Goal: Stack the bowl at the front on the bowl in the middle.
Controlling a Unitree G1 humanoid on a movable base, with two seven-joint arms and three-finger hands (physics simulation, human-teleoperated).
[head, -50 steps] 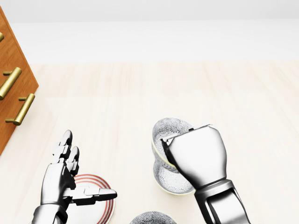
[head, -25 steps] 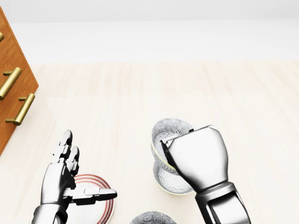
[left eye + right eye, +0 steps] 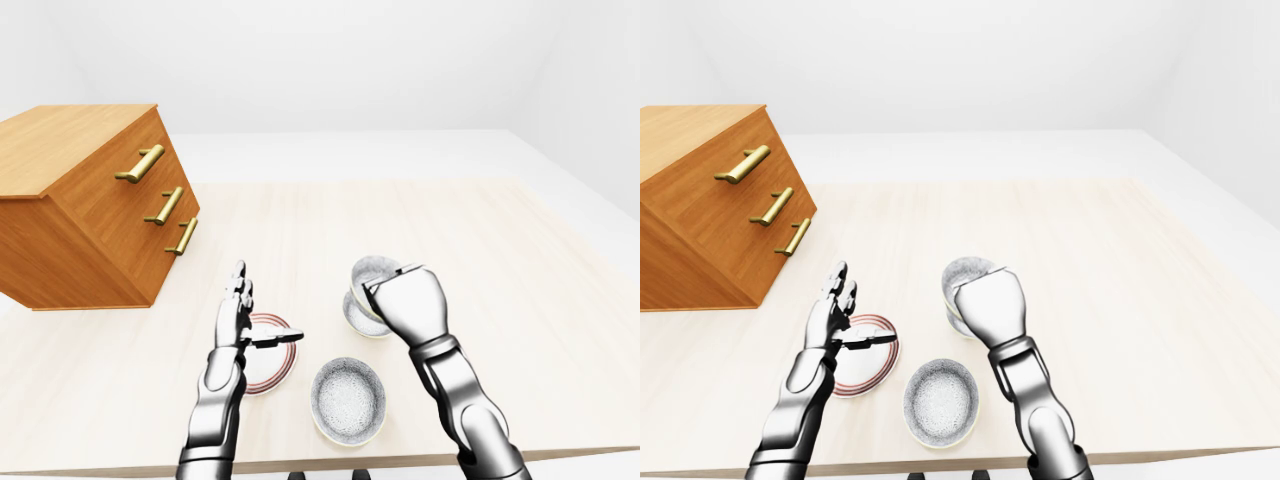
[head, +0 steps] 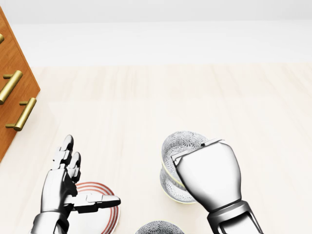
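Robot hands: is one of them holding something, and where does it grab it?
The right hand grips the tilted grey speckled bowl by its rim, above a second speckled bowl. The left hand is open, holding nothing.

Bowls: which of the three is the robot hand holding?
The tilted bowl in the right robot hand, hanging over a second bowl; the third bowl sits flat and alone near the left-eye view's bottom.
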